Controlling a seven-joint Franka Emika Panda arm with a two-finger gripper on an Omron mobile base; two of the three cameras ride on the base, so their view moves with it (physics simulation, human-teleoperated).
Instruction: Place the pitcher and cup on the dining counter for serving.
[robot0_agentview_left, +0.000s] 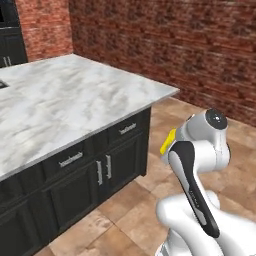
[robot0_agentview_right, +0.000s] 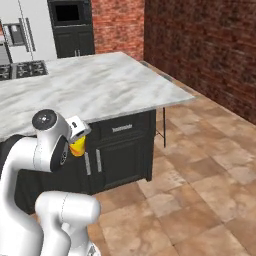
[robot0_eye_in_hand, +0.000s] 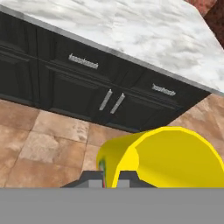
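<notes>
Near the counter (robot0_agentview_left: 75, 95) edge, my gripper (robot0_eye_in_hand: 111, 177) squeezes the cup (robot0_eye_in_hand: 162, 157); it isn't on top yet, pitcher left too.

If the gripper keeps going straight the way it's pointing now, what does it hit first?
Probably the black cabinet doors below the dining counter. The gripper, shut on the cup, aims at them, though depth is hard to judge.

Cup (robot0_eye_in_hand: 111, 177) clamped, arm folded low
</notes>
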